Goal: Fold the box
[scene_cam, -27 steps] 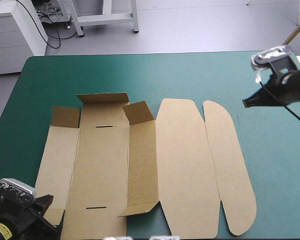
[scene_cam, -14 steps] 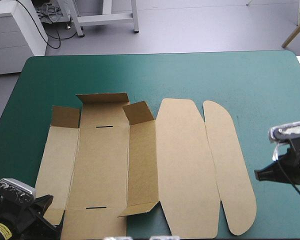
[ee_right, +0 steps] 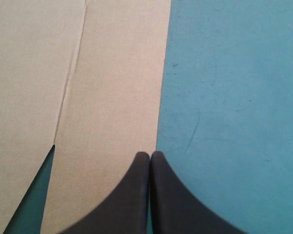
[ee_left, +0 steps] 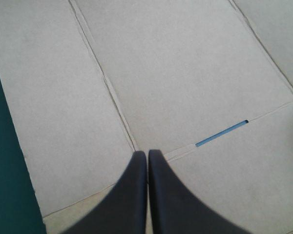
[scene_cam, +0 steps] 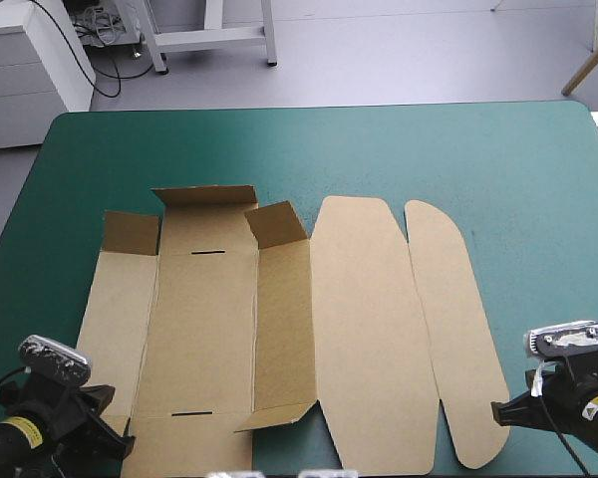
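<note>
My left black hand (ee_left: 147, 153) and right black hand (ee_right: 150, 155) sit clenched, empty, at the near end of the flat brown cardboard box (scene_cam: 359, 329) so I can fold it.

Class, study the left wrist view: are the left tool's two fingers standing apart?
No, the fingers of the left tool meet at the middle in one pointed arch over the flat brown box.

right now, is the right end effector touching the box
Cannot tell: the right wrist view puts the right end effector over the box edge, height hidden.
</note>
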Motion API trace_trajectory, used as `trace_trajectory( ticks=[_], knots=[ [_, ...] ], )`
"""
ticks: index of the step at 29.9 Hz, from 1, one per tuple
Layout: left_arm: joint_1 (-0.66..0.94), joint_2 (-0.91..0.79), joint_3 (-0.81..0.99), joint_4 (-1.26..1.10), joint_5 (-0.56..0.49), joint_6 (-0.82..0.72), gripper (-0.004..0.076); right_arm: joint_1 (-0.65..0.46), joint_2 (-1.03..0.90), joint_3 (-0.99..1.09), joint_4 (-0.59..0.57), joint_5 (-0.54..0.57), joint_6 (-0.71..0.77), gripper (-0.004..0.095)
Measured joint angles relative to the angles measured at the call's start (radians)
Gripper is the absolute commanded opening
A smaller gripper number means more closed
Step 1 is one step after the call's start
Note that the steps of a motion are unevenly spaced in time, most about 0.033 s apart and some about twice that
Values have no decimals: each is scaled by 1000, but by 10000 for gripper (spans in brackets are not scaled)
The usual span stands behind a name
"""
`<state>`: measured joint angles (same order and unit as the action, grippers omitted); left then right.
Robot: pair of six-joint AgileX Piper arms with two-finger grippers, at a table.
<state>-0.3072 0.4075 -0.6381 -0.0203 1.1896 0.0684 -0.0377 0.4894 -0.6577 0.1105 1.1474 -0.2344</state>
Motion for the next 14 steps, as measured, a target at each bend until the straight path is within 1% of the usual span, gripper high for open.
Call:
trace_trajectory(
  ticks=[9, 14],
  knots=[
    [0, 115, -1, 20, -105, -12, -10, 0, -5, 30, 28, -38, 0, -19],
    [0, 236, -42, 64, -143, -44, -10, 0, -5, 30, 28, -43, 0, -19]
  ],
)
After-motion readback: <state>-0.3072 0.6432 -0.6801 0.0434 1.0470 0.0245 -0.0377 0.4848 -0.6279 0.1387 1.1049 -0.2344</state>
